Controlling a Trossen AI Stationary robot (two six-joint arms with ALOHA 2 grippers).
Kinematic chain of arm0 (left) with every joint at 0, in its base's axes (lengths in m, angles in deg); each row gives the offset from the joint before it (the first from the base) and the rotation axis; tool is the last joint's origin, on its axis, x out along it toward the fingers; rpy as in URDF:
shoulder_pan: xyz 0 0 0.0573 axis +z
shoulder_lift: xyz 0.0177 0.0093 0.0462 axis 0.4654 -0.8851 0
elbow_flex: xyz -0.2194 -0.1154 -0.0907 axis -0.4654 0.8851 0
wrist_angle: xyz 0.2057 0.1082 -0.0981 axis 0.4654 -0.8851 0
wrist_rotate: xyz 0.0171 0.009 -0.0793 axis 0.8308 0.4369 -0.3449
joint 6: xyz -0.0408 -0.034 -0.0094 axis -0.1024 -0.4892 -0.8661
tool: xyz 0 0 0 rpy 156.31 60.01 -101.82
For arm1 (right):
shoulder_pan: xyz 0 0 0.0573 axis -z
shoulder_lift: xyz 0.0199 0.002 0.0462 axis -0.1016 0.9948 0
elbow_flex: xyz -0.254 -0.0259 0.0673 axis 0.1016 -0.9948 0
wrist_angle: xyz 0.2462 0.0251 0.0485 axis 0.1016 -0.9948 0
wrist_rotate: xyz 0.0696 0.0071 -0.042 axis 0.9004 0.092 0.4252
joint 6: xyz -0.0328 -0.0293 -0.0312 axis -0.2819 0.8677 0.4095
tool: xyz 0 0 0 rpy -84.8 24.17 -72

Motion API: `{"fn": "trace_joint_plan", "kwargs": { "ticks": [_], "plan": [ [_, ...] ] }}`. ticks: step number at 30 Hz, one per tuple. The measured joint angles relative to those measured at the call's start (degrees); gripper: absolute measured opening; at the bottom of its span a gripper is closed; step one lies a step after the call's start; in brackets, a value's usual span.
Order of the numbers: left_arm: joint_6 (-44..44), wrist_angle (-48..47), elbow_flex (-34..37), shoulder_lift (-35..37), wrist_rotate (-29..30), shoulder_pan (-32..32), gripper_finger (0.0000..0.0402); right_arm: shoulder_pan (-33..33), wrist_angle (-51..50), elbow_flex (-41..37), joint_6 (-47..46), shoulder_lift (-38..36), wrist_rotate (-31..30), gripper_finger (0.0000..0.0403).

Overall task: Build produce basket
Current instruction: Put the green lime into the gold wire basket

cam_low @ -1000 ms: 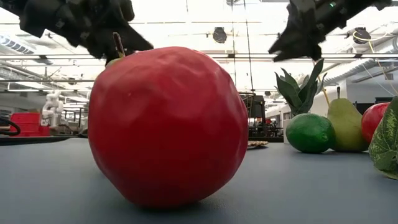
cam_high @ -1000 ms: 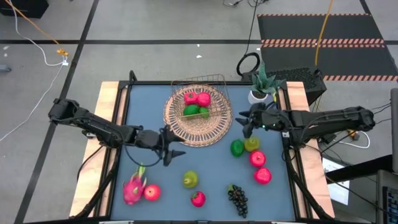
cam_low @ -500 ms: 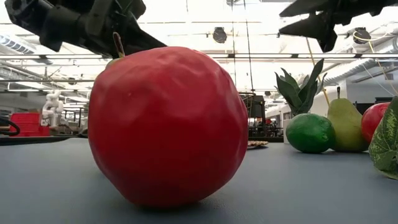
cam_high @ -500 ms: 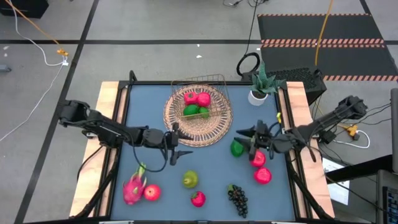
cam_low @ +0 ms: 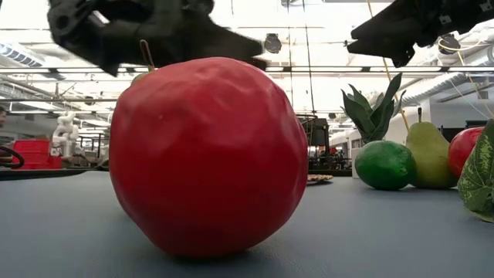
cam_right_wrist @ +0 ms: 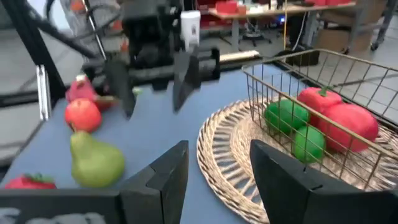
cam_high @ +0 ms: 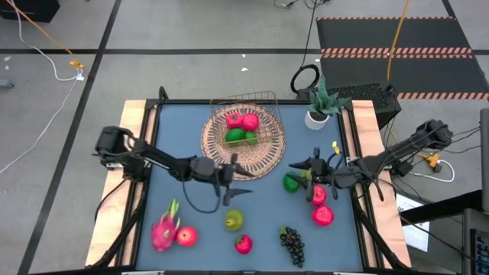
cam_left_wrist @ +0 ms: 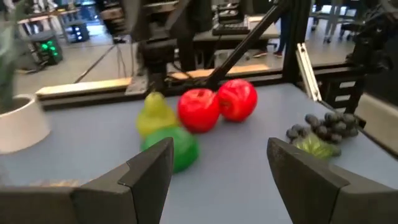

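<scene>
The wire basket (cam_high: 249, 118) stands on a round wicker mat (cam_high: 216, 156) at the table's far middle and holds red fruits (cam_right_wrist: 339, 118) and green limes (cam_right_wrist: 286, 118). Loose produce lies on the blue table: a lime (cam_high: 291, 182), red apples (cam_high: 322, 216), a pear (cam_high: 234, 221), a strawberry (cam_high: 243, 244), grapes (cam_high: 291, 243), a dragon fruit (cam_high: 164, 229). My left gripper (cam_high: 234, 180) hovers open at the mat's near edge, above the table. My right gripper (cam_high: 304, 173) hovers open over the lime and a second pear (cam_left_wrist: 154, 113), touching nothing.
A potted green plant (cam_high: 319, 107) in a white pot stands at the far right corner. Wooden rails (cam_high: 131, 153) edge the table left and right. The low view is largely filled by one red fruit (cam_low: 208, 154). Bare table lies between the two grippers.
My left gripper has travelled toward the table's right, along the mat's near edge, staying open. My right gripper has moved from beside the mat toward the near edge, over the lime and pear, as its arm folded back to the right. No fruit has moved.
</scene>
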Motion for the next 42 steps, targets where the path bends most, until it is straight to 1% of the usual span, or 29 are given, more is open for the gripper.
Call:
{"fn": "trace_joint_plan", "kwargs": {
  "ticks": [2, 4, 6, 9, 12, 14, 16, 18, 19, 21, 22, 25, 27, 29, 31, 33, 35, 39, 41, 42],
  "plan": [
    [0.2, -2.0, -3.8, -3.2, 0.0, -0.2, 0.0261, 0.4, 5.7, -2.0, 2.2, 0.0, -0.2, 0.0167],
    [0.0, -4.3, -7.8, -6.4, 0.0, -0.1, 0.0271, 1.0, 12.2, -4.0, 8.8, 0.0, -2.5, 0.0167],
    [-0.1, -8.4, -10.6, -7.9, 0.1, 0.0, 0.0287, 1.5, 19.1, -5.9, 13.9, 0.0, -7.6, 0.0167],
    [0.6, -12.1, -14.3, -9.7, 0.5, 0.1, 0.0319, 2.2, 26.0, -7.1, 17.8, -0.5, -15.4, 0.0167],
    [0.1, -14.0, -16.9, -11.2, 0.7, 0.3, 0.035, 2.6, 25.8, -7.1, 18.3, -2.1, -22.4, 0.0167],
    [-1.6, -17.1, -18.1, -11.8, 0.0, 0.5, 0.0365, 2.8, 23.8, -7.1, 18.5, -2.8, -25.6, 0.0167],
    [-2.8, -21.0, -18.3, -11.9, -1.0, 0.3, 0.0373, 3.3, 22.0, -7.1, 18.5, -3.2, -26.8, 0.0167],
    [-2.3, -23.3, -18.3, -12.0, -1.0, -0.5, 0.0375, 3.9, 21.7, -7.1, 18.5, -3.3, -27.0, 0.0167],
    [-2.2, -23.1, -18.3, -12.0, 0.0, -0.9, 0.0375, 4.2, 21.6, -7.1, 18.5, -3.2, -27.0, 0.0167],
    [-3.5, -18.4, -18.2, -12.2, 3.6, -1.9, 0.0374, 5.2, 21.6, -7.1, 19.2, -3.0, -27.0, 0.0167],
    [-4.7, -14.3, -18.3, -12.8, 5.2, -2.2, 0.0373, 6.1, 21.7, -7.1, 20.2, -2.9, -27.0, 0.0167],
    [-7.0, -5.1, -18.4, -14.6, 6.7, -3.7, 0.0373, 9.9, 25.1, -7.1, 26.0, -2.7, -27.0, 0.0167],
    [-7.4, -3.2, -18.7, -15.9, 8.4, -4.7, 0.0376, 12.0, 27.1, -7.1, 27.4, -2.8, -26.4, 0.0167],
    [-8.3, -3.9, -20.1, -17.0, 12.3, -5.1, 0.038, 13.0, 26.9, -7.1, 25.0, -3.0, -24.2, 0.0167],
    [-10.3, -5.2, -23.4, -18.9, 15.8, -4.7, 0.0384, 13.3, 23.7, -7.1, 20.5, -3.1, -20.3, 0.0167],
    [-11.8, -9.5, -28.3, -21.7, 16.9, -4.4, 0.0385, 13.2, 19.5, -7.1, 16.1, -3.0, -16.9, 0.0167],
    [-12.2, -15.8, -35.0, -25.7, 16.6, -4.5, 0.0385, 13.2, 16.0, -7.1, 13.4, -3.0, -15.0, 0.0167],
    [-9.8, -28.9, -46.2, -31.8, 18.4, -4.6, 0.0386, 13.3, 15.6, -7.1, 13.2, -3.9, -14.9, 0.0167],
    [-8.9, -34.8, -49.7, -33.0, 22.1, -4.4, 0.0386, 13.3, 16.1, -6.4, 13.3, -4.5, -14.9, 0.0167],
    [-8.5, -36.1, -50.9, -33.5, 23.8, -4.1, 0.0386, 13.3, 16.2, -5.9, 14.2, -4.9, -14.9, 0.0167]
  ]
}}
